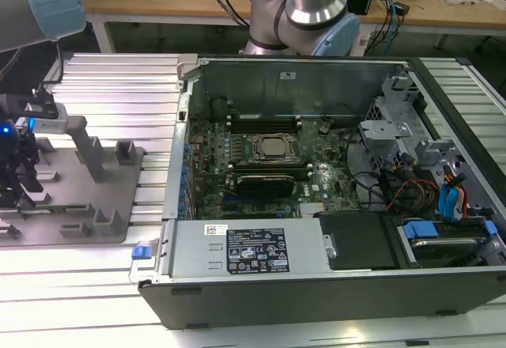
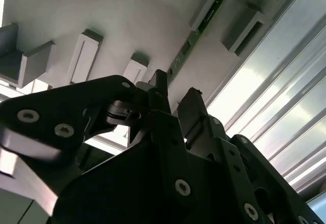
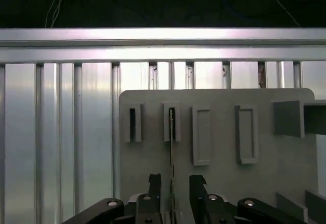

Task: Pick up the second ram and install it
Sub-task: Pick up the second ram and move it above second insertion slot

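The second ram [image 3: 171, 147] stands on edge in a grey holder block [image 3: 166, 123] on the grey fixture plate [image 3: 147, 158]. In the first wrist view it is a thin line. In the second wrist view the ram [image 2: 197, 33] shows its green board. My gripper [image 3: 174, 179] is open and straddles the near end of the stick, one black finger [image 3: 155, 182] on each side with a small gap. The gripper [image 2: 177, 84] shows the same stance from below. In the exterior view the gripper [image 1: 16, 178] hangs over the plate at the exterior view's left.
An open computer case [image 1: 316, 277] lies to the exterior view's right of the fixture plate [image 1: 118, 206], with the motherboard [image 1: 261, 158] and CPU socket [image 1: 273, 149] exposed. More grey holder blocks [image 3: 202, 135] and upright posts [image 1: 85, 146] stand on the plate. A ribbed aluminium table [image 3: 56, 132] lies beneath.
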`<control>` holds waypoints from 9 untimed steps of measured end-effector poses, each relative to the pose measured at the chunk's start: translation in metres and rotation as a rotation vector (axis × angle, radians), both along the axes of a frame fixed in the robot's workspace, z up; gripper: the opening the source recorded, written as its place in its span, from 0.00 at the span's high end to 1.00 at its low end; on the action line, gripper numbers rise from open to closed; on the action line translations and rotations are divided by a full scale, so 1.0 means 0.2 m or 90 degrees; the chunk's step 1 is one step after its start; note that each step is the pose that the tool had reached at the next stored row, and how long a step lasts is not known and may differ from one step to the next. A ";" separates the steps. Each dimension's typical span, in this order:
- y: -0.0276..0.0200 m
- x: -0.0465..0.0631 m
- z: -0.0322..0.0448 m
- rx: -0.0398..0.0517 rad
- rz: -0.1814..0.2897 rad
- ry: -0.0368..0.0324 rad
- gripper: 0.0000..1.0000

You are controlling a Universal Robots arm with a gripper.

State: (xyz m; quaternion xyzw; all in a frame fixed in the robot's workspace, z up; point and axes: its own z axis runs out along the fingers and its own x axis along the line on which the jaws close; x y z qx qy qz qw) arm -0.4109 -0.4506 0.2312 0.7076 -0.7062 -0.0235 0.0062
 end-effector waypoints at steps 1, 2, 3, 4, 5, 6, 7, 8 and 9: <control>0.000 0.00 -0.013 0.0000 0.010 0.0000 0.66; 0.000 0.00 -0.019 0.0000 0.012 0.0000 0.66; 0.000 0.00 -0.025 0.0000 0.014 0.0000 0.66; 0.002 -0.01 -0.036 0.0000 0.016 0.0000 0.66; 0.004 -0.02 -0.045 -0.0003 0.017 0.0000 0.66; 0.003 -0.02 -0.058 -0.0008 0.018 0.0002 0.66; 0.004 -0.02 -0.073 -0.0011 0.019 0.0003 0.66; 0.003 -0.03 -0.084 -0.0013 0.020 0.0005 0.66; 0.003 -0.03 -0.104 -0.0017 0.021 0.0012 0.66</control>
